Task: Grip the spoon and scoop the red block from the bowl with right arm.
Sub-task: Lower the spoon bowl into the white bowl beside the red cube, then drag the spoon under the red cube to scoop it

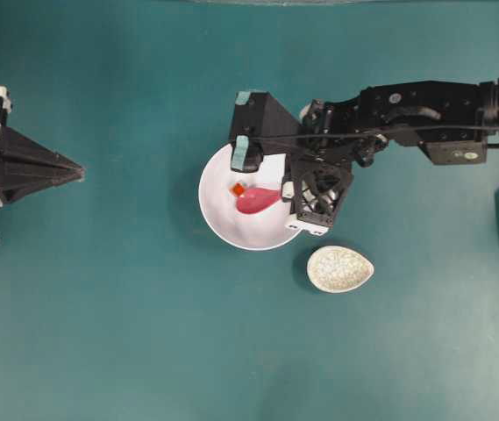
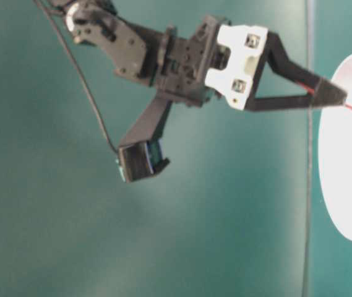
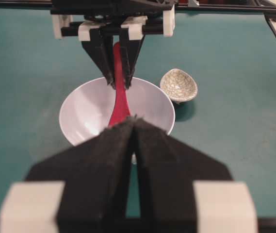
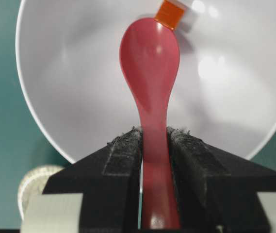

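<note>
Both right fingers (image 4: 123, 160) clamp the spoon (image 4: 150, 58) handle between them.

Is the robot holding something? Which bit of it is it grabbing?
Yes. The right gripper holds the pink spoon by its handle, with the scoop end over the white bowl. The left gripper holds nothing.

My right arm (image 1: 424, 118) reaches in from the right edge of the overhead view, wrist bent down, and my right gripper (image 4: 154, 141) has its jaws pressed against a thin handle on both sides. My left arm sits pulled back at the left edge, its left gripper (image 1: 72, 169) with fingers meeting at a point, holding nothing.
</note>
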Controlling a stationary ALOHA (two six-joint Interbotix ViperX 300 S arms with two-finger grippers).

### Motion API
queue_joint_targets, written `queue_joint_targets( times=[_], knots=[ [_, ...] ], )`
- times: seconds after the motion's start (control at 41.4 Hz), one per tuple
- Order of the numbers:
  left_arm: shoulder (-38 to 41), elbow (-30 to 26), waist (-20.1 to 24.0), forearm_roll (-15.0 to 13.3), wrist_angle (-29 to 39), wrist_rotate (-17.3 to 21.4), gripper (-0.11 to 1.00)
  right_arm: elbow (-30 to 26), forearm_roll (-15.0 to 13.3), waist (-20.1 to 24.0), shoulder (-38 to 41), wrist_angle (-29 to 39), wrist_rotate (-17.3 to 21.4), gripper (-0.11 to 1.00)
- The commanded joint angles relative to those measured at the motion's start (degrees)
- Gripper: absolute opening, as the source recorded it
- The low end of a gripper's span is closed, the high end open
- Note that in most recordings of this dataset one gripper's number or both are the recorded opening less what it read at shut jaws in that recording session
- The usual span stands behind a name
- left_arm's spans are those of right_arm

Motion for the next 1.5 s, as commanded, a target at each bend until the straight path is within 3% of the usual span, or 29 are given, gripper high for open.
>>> queue_joint_targets(
  times=[0.0, 0.773, 1.474],
  knots=[
    [0.26, -1.58, -0.09, 0.09, -0.35, 0.09, 0.0, -2.11, -0.44, 0.09, -0.53, -0.88, 0.09, 0.25],
    [-0.09, -1.67, 0.0, 0.09, -0.26, 0.0, 0.0, -1.05, -1.32, -1.23, -1.14, 2.9, 1.05, 0.25],
    [0.0, -1.67, 0.0, 0.09, -0.26, 0.0, 0.0, -1.23, -1.32, -2.2, -1.23, -4.83, 3.43, 0.25]
  ],
)
